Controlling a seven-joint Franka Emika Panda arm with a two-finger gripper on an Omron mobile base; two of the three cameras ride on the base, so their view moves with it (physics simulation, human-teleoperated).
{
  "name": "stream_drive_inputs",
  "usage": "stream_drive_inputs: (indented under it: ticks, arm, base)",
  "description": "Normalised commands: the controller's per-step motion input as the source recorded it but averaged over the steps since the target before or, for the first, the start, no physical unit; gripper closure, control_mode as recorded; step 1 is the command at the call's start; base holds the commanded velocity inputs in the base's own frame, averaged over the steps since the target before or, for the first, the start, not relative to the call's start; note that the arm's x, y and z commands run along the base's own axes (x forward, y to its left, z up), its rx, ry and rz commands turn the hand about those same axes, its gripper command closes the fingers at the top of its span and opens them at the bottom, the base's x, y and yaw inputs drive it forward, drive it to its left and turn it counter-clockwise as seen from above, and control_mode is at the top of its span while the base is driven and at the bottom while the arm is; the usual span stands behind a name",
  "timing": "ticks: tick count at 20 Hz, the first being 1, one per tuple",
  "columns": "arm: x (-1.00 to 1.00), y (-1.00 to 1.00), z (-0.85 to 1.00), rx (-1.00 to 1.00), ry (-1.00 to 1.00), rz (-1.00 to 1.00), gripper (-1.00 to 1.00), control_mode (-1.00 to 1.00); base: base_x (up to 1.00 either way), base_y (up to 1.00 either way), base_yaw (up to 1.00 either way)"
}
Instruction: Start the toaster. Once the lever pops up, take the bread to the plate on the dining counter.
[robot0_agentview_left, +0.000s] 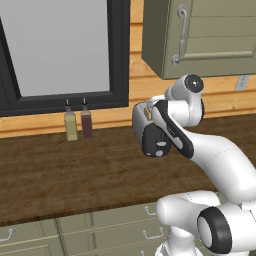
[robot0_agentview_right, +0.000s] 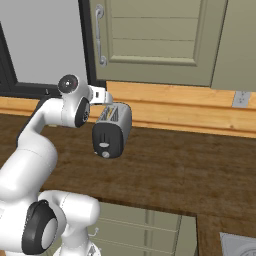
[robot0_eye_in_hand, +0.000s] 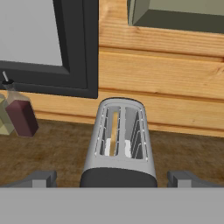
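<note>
Toaster (robot0_eye_in_hand: 119, 148) is sitting on the dark wood worktop (robot0_agentview_right: 190, 170) near the wall; we are hovering our gripper (robot0_eye_in_hand: 113, 179) above it, fingers apart. We are judging the lever (robot0_agentview_right: 104, 145) stiff, the bread (robot0_eye_in_hand: 114, 131) light, crumbly.

Kitchen. Dark wood worktop (robot0_agentview_left: 75, 170) as landmark: drawers (robot0_agentview_left: 100, 232) below it, wall cupboard (robot0_agentview_left: 200, 35) and window (robot0_agentview_left: 60, 50) above, two bottles (robot0_agentview_left: 79, 123) and a toaster (robot0_agentview_right: 112, 130) standing on it.
</note>
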Motion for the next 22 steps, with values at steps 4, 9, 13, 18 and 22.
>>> stream_drive_inputs:
  ticks: [4, 9, 13, 18, 22]
  arm:
    - [0.00, 0.00, 0.00, 0.00, 0.00, 0.00, -1.00, -1.00]
    - [0.00, 0.00, 0.00, 0.00, 0.00, 0.00, -1.00, -1.00]
    - [0.00, 0.00, 0.00, 0.00, 0.00, 0.00, -1.00, -1.00]
    - [0.00, 0.00, 0.00, 0.00, 0.00, 0.00, -1.00, -1.00]
    - [0.00, 0.00, 0.00, 0.00, 0.00, 0.00, -1.00, -1.00]
  base:
    - [0.00, 0.00, 0.00]
    - [0.00, 0.00, 0.00]
    - [0.00, 0.00, 0.00]
    - [0.00, 0.00, 0.00]
    - [0.00, 0.00, 0.00]
